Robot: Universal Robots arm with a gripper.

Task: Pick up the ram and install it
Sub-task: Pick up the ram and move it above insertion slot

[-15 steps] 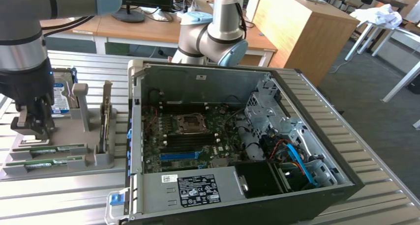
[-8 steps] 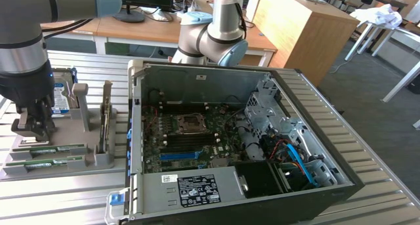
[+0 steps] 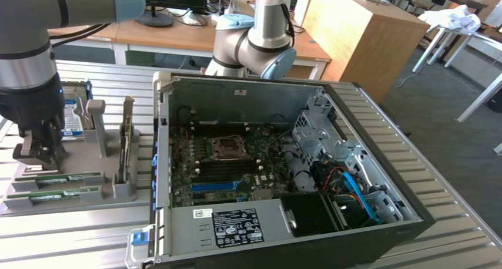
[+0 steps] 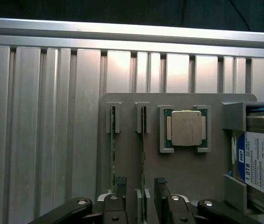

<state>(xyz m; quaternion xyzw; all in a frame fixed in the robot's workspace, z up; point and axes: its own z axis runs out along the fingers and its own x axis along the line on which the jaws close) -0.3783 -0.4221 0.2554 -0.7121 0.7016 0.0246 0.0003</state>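
Two green ram sticks stand on edge in slots of a grey holder tray (image 3: 79, 163) at the exterior view's left. The ram stick (image 3: 59, 178) (image 4: 142, 154) nearer the processor runs in line with the gap of my gripper (image 3: 37, 158) (image 4: 141, 192). The second ram stick (image 3: 55, 194) (image 4: 113, 149) lies beside it. My gripper is open, hovering over the tray's end, with a dark fingertip (image 4: 121, 185) on either side of the nearer stick's line. It holds nothing.
On the same tray lie a square silver processor (image 4: 186, 128) and a hard drive (image 3: 74, 113) (image 4: 262, 163) with a blue-white label, plus an upright card (image 3: 126, 145). The open computer case (image 3: 353, 134) with its motherboard (image 3: 227, 163) stands at the exterior view's right on the ribbed metal table (image 3: 455, 234).
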